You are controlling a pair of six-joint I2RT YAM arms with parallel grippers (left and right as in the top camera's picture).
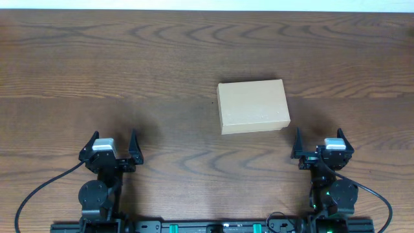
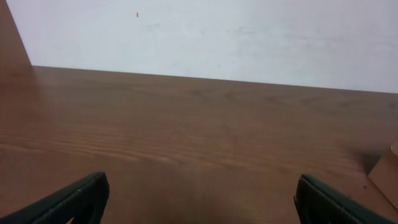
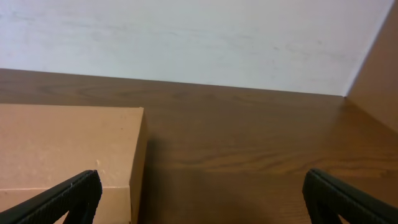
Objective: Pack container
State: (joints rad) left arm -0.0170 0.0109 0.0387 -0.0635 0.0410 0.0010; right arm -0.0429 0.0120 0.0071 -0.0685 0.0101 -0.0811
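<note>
Dark fingers (image 2: 78, 199) of the left claw (image 1: 115, 134) fill the bottom corners of the left wrist view, spread far apart with only bare wood grain between them; this claw is wide open and empty. Right claw (image 1: 319, 133), likewise: its two fingers stand at the bottom corners of the right wrist view, fully parted, gripping nothing. From overhead, both claws sit near the 6 o'clock edge of the counter (image 1: 129, 65), the left at about 7 o'clock and the right at about 5 o'clock, each pointing toward 12 o'clock. Container (image 1: 253, 107): a plain tan cardboard box, lid closed flat, lying on the counter slightly toward 3 o'clock of centre, its long sides running roughly 9 to 3 o'clock with a slight skew. It lies at about 11 o'clock from the right claw, near but apart, and at about 2 o'clock from the left claw, well apart. In the right wrist view its top face and one corner occupy the left half of the frame; in the left wrist view only a corner shows at the right edge. A pale wall (image 2: 217, 37) rises behind the counter's far edge. Black cables (image 1: 39, 191) loop from the arm bases.
</note>
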